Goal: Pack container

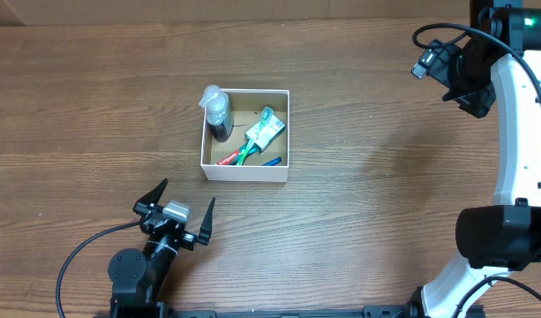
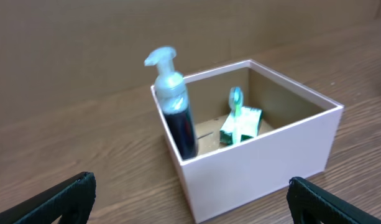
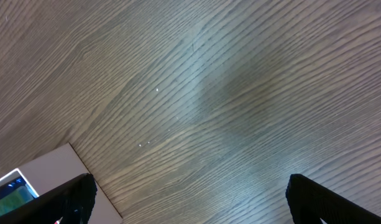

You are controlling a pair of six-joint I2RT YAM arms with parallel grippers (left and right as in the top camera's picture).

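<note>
The container (image 1: 245, 171) is a square white cardboard box with a brown floor, at the table's middle. In it stand a pump bottle (image 1: 217, 113) with dark liquid, a green-and-white packet (image 1: 265, 130), a red toothpaste tube (image 1: 228, 160) and a blue pen (image 1: 271, 161). My left gripper (image 1: 181, 205) is open and empty, just in front of the box's near left corner. In the left wrist view the box (image 2: 258, 162), bottle (image 2: 176, 106) and packet (image 2: 241, 126) show between its fingers (image 2: 190, 202). My right gripper (image 1: 451, 66) is open, empty and high at the far right.
The wooden table (image 1: 385, 177) spreads around the box. The right wrist view shows bare wood (image 3: 227, 93), the box corner (image 3: 47, 171) at lower left and the open fingers (image 3: 190, 199). The right arm's white link (image 1: 517, 115) runs along the right edge.
</note>
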